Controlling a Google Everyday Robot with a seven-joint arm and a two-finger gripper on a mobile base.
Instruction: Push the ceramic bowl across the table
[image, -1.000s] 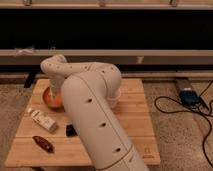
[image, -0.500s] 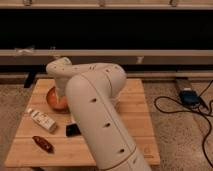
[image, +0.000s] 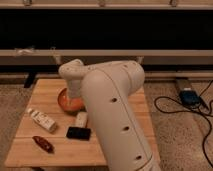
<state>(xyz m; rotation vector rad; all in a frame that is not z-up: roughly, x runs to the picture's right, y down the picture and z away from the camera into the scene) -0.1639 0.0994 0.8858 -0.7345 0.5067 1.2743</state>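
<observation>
Over the last second the arm (image: 112, 115) has swung its wrist end toward the table's right side, and the bowl (image: 66, 101) now shows more of itself left of the wrist, apparently shifted a little with it.

The arm is the biggest thing in view, a white jointed column rising from the near right corner and bending over the middle of the table (image: 47, 87). Its wrist reaches down at the bowl; the gripper (image: 76, 100) is hidden behind the wrist housing at or in the bowl's right part, and I cannot tell how its jaws stand.

The table's slatted top is bare along the far edge and the far left corner. The bowl sits left of centre, somewhat nearer the far edge than the near one, partly covered by the wrist.

Smaller things lie toward the near left: a white bottle (image: 42, 120) on its side near the left edge, a black block (image: 78, 132) near the middle of the near half, a pale cup (image: 81, 119) just behind it and close below the bowl, and a dark red item (image: 43, 143) by the near left corner.

By my reading the push is under way but early: contact seems made, and the bowl still has much of the table's width to cross.
</observation>
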